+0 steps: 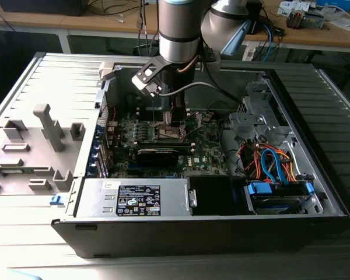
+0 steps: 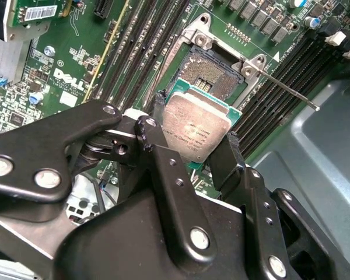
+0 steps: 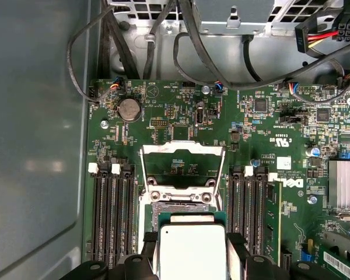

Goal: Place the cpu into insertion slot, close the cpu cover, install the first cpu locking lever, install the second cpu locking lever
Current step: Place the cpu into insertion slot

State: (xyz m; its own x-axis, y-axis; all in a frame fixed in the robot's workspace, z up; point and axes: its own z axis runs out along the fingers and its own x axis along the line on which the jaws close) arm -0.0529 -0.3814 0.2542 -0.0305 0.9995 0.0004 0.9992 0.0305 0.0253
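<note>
I see the pincer [image 2: 193,134] gripping the cpu [image 2: 199,123] by two opposite edges, just above the slot [image 2: 213,73]. The cover [image 3: 182,166] stands flipped open beyond the slot.

Grey ribbed counter [image 1: 29,239], pale on exterior view's left of computer case, darker on case's other side. Open computer case [image 1: 210,233] lying flat on counter, interior facing up, dark front wall toward camera. Grey plastic fixture [image 1: 46,125] resting on counter just beside case, on exterior view's left; touching case wall or barely apart, cannot tell. Upright posts and shallow pockets across fixture. Small blue mark [image 1: 56,200] near case's front corner, at fixture's edge.
</note>
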